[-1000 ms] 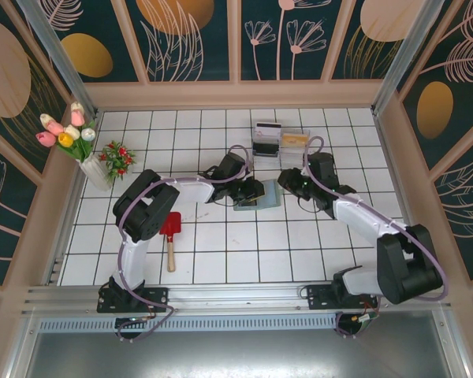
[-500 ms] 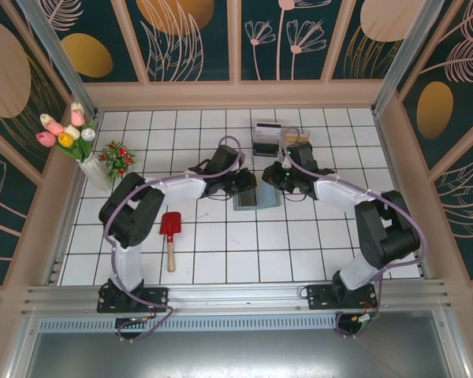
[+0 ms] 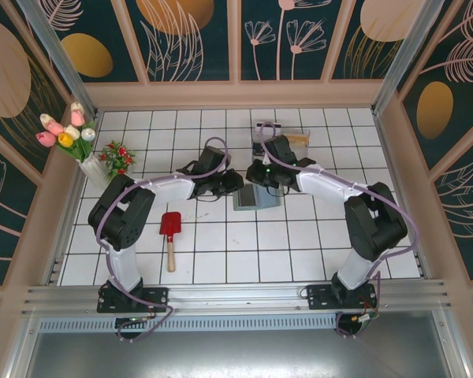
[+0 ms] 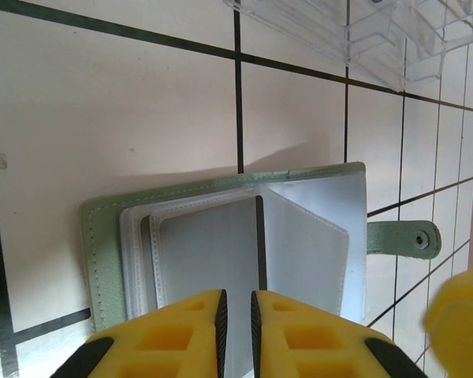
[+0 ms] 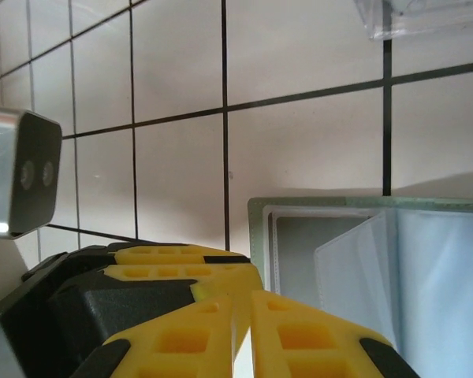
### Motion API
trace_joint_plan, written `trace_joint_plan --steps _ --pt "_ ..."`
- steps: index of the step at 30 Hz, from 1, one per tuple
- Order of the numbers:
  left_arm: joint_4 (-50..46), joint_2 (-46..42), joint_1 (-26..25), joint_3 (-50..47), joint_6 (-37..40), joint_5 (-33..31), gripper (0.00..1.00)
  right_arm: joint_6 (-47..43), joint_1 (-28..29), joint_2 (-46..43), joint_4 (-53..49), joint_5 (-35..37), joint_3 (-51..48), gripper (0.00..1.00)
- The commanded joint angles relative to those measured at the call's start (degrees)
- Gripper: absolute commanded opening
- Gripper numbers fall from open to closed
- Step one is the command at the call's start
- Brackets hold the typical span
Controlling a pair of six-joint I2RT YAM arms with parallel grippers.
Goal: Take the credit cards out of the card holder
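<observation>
Left gripper (image 4: 236,305) is slightly open, tips low over the pockets of the open card holder (image 4: 221,228), which lies flat mid table (image 3: 221,252), toward the far edge; right gripper (image 5: 243,305) is also slightly open, at the holder's far edge. Risk: both grippers crowd one spot, so they may collide or shove the unpinned holder. Versus a second ago, the right arm has swung in from the right and the left gripper has backed leftward.

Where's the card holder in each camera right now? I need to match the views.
Top external: card holder near picture centre.
Left wrist: card holder lower centre, open, strap to the right.
Right wrist: card holder lower right, open.
Shared landmark: clear plastic box just beyond it, at top right in both wrist views.
</observation>
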Motion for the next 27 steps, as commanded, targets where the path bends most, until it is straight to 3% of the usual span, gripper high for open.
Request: trace_joint_plan --steps 1,6,12,19,23,27 --pt "4.4 1.8 0.1 -0.7 -0.1 5.5 0.18 3.3 1.4 2.1 -6.1 4.4 2.3 0.14" --pt "5.7 4.3 -0.1 0.7 0.2 8.1 0.15 4.6 1.5 0.8 -5.7 4.2 1.4 0.12" --pt "6.5 8.4 -1.8 5.7 0.3 11.5 0.14 6.8 1.5 -3.7 -6.5 9.3 -2.1 0.12" --pt "5.9 12.6 -4.2 11.2 -0.2 11.9 0.16 8.9 1.1 -8.5 -4.6 10.0 -6.4 0.13" --pt "2.7 14.4 -4.3 13.0 -0.2 8.7 0.00 11.1 -0.5 -9.3 -2.2 8.6 -9.4 0.09" --pt "1.2 14.5 -4.2 12.8 0.1 6.8 0.00 12.3 -1.4 -8.1 1.6 5.1 -11.1 0.06"
